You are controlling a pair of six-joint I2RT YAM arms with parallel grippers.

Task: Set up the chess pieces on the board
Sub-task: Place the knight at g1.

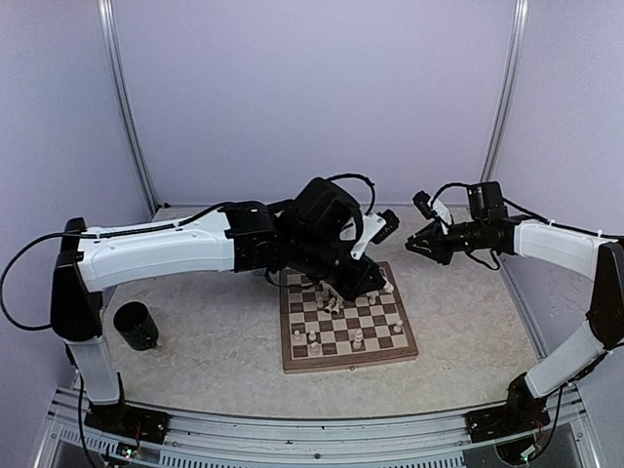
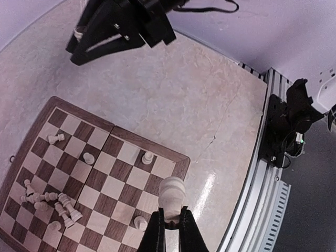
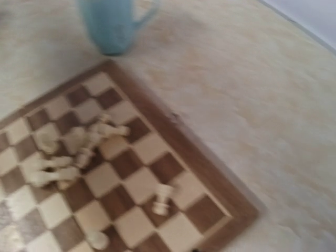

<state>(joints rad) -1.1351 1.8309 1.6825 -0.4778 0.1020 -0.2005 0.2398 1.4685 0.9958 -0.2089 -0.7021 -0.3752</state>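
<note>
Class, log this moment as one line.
left gripper: shut on chess piece over board edge | right gripper: beyond board, state unclear | other pieces: some standing, several toppled

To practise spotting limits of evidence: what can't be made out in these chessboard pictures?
Top external: left arm hides the board's far squares; piece types too small.
Left wrist: board cut off at left and bottom edges.
Right wrist: blur, so the heaped chess pieces cannot be counted; mug's top cut off.
</note>
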